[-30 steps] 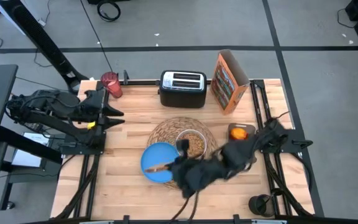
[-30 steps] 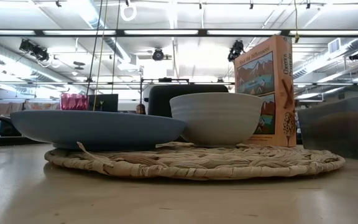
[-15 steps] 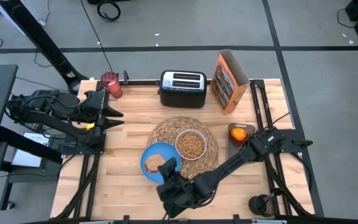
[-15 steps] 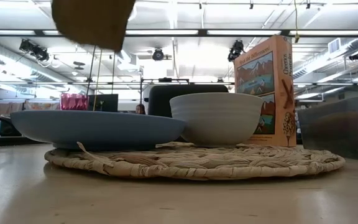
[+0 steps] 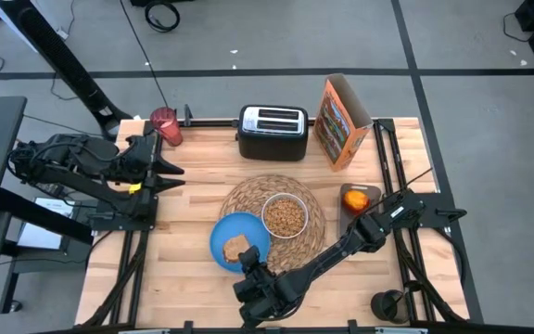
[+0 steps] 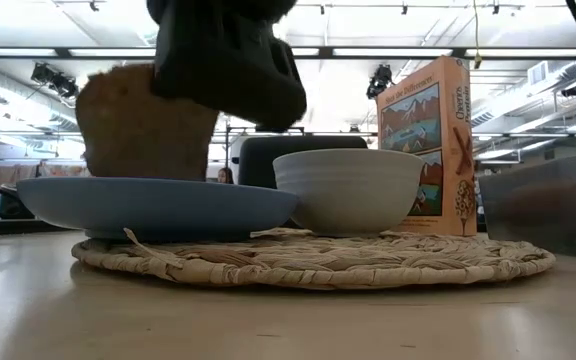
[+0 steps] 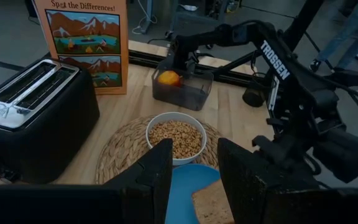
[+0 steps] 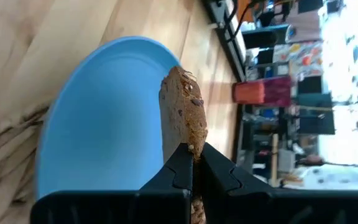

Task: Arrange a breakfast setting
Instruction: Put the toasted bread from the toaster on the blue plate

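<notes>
1. High view: you had the woven placemat (image 5: 274, 218) at mid-frame with the white bowl (image 5: 286, 216) of cereal on it and the blue plate (image 5: 239, 243) overlapping its lower-left edge. The toast slice (image 5: 237, 248) was over the plate, pinched by your right gripper (image 5: 248, 269), which reached in from the lower centre. The pink cup (image 5: 165, 126) stood far off at the upper left, and the apple (image 5: 359, 198) sat in a dark bin at centre right, so both, I judge, were left to place. I saw no spoon. Your left gripper (image 5: 160, 167) waited at the left edge.

2. Low view: the toast (image 6: 143, 135) stood on edge just above the plate (image 6: 158, 205), left of the bowl (image 6: 348, 188); whether it touched, I could not tell.

3. Left wrist view: your left fingers (image 7: 154, 177) stood partly apart, holding nothing, with bowl and plate beyond them.

4. Right wrist view: your right jaws were clamped narrow on the toast's (image 8: 182, 121) edge, over the plate (image 8: 104, 124).
</notes>
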You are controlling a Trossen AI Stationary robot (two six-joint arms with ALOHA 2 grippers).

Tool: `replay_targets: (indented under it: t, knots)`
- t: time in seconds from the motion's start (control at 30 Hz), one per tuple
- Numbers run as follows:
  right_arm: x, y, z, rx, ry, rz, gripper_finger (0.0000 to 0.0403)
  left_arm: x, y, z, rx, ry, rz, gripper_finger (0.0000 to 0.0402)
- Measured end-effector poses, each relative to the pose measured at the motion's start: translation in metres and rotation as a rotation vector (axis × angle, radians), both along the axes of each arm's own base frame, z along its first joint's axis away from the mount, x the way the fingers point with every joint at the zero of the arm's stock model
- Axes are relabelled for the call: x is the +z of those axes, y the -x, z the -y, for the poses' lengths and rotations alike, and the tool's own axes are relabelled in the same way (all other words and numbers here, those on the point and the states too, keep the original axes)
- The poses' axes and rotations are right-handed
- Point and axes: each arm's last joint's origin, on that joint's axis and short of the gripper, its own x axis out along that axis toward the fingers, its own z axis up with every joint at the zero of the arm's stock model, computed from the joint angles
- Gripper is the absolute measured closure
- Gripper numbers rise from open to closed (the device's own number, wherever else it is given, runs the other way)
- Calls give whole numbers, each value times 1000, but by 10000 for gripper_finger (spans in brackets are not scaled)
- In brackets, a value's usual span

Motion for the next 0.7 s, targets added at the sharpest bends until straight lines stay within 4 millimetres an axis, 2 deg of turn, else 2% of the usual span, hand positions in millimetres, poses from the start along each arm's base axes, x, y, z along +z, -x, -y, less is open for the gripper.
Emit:
replay_targets:
  t: [0.33,0.57,0.7]
  knots:
    - [-4,-15,32,-58,-209,-52,387,0,0,0,1,3,1,267]
    - [-7,-18,39,-41,-284,-115,383,0,0,0,1,3,1,267]
    - [-8,-18,40,-25,-332,-146,358,0,0,0,1,3,1,267]
